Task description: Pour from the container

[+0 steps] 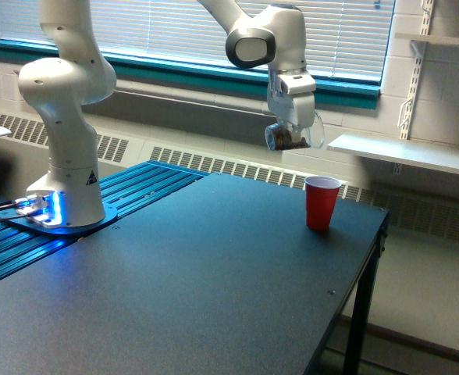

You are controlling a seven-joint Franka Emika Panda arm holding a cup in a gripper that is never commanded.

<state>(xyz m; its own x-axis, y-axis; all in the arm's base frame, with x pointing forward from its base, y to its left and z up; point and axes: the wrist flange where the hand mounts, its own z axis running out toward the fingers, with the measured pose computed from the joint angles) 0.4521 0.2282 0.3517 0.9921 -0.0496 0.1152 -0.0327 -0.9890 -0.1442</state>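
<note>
Gripper (pixel 293 134) in upper centre-right of frame, clamped on clear container (pixel 290 137). Container held in air, tipped sideways, dark brown granules inside; mouth direction hard to tell. Red cup (pixel 322 203) upright on dark table (pixel 198 281), below and slightly right of container, well apart.

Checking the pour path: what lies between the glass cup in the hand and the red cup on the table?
Nothing: in the exterior view only open air separates the glass cup from the red cup, which stands lower and further right.
</note>
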